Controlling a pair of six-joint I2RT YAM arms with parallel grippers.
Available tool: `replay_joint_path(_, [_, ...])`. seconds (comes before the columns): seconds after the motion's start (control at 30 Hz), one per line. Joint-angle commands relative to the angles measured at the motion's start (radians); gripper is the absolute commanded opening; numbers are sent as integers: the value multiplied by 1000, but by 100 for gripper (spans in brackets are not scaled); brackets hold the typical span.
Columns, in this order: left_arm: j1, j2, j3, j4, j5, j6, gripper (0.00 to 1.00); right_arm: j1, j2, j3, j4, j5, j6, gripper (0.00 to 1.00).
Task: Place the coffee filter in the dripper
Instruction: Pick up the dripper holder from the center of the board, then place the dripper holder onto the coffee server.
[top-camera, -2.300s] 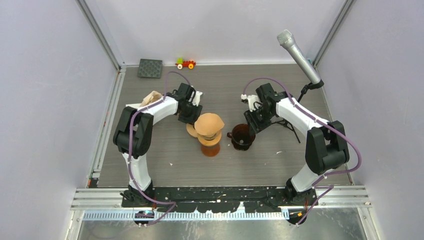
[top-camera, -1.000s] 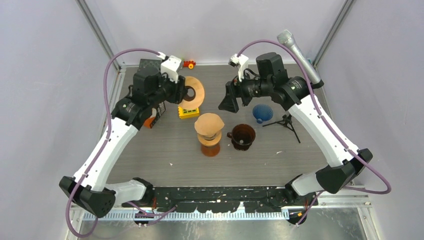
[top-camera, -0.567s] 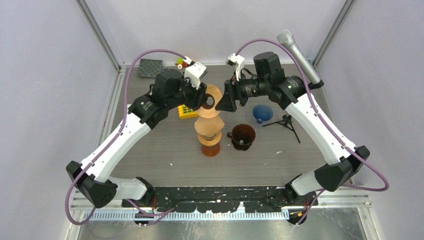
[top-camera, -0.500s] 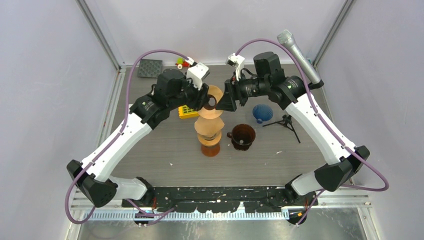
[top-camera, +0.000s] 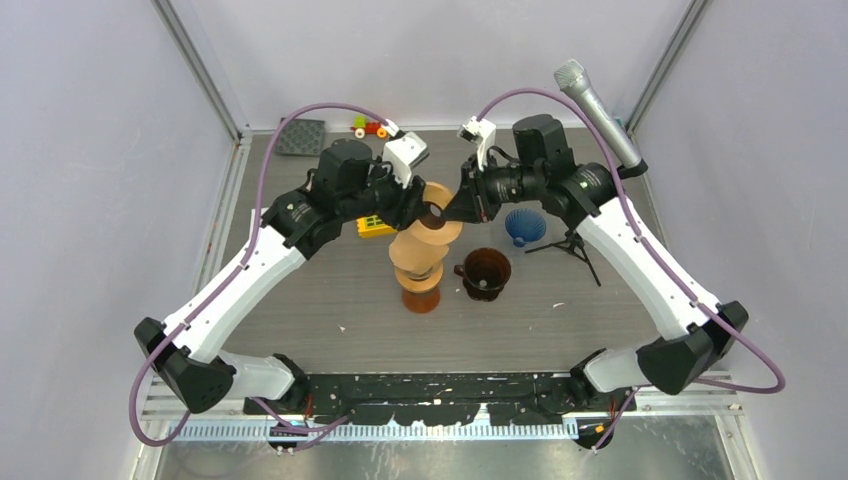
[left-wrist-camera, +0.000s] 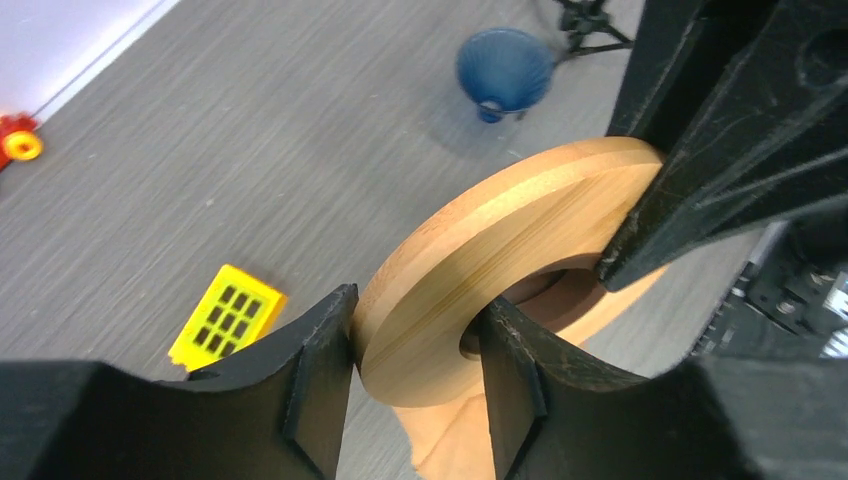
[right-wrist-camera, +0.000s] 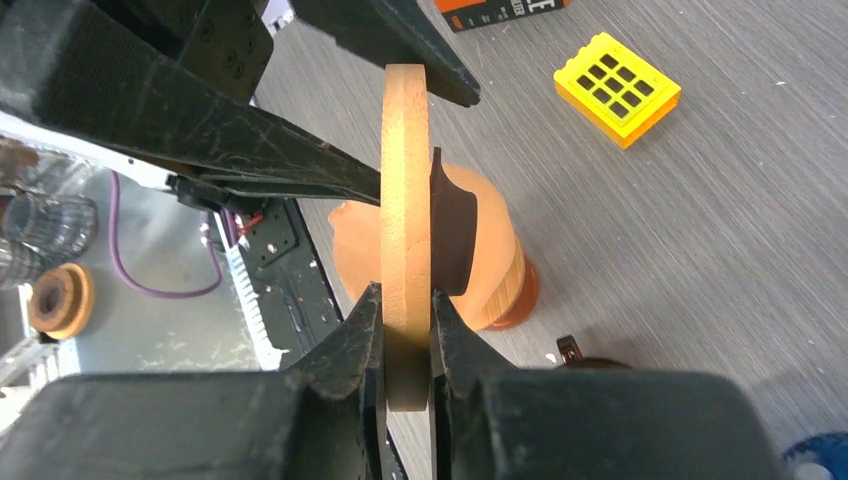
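Note:
A wooden ring (top-camera: 436, 212) hangs above the table, held by my right gripper. My left gripper (top-camera: 412, 206) is opening to let it go, with one finger on its outer edge and one through its hole (left-wrist-camera: 415, 320). My right gripper (top-camera: 460, 207) is shut on the ring's opposite rim, pinching its two flat faces (right-wrist-camera: 405, 300). Just below the ring, a tan paper coffee filter (top-camera: 417, 253) sits on a wooden, amber-footed stand (top-camera: 421, 298). The brown glass dripper (top-camera: 486, 272) with a handle stands to the right of the stand, empty.
A blue ribbed dripper (top-camera: 524, 225) and a microphone on a small tripod (top-camera: 597, 110) stand at the right. A yellow brick (top-camera: 372, 224) lies behind the stand. A toy car (top-camera: 371, 127) and a dark square tile (top-camera: 301, 136) lie by the back wall.
My left gripper lifted the ring from beside the stand. My right gripper closed onto its rim. It is now higher up, over the filter.

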Motion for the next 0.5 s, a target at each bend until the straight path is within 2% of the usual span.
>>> replay_joint_path(0.0, [-8, -39, 42, 86, 263, 24, 55, 9, -117, -61, 20, 49, -89, 0])
replay_joint_path(0.1, [-7, -36, 63, 56, 369, 65, 66, 8, -185, -109, 4, 65, -162, 0])
replay_joint_path(0.23, [-7, -3, 112, 11, 504, 97, 72, 8, -274, -171, -33, 97, -256, 1])
replay_joint_path(0.47, [-7, 52, 156, 38, 486, 31, 69, -65, -376, -265, -45, 104, -213, 1])
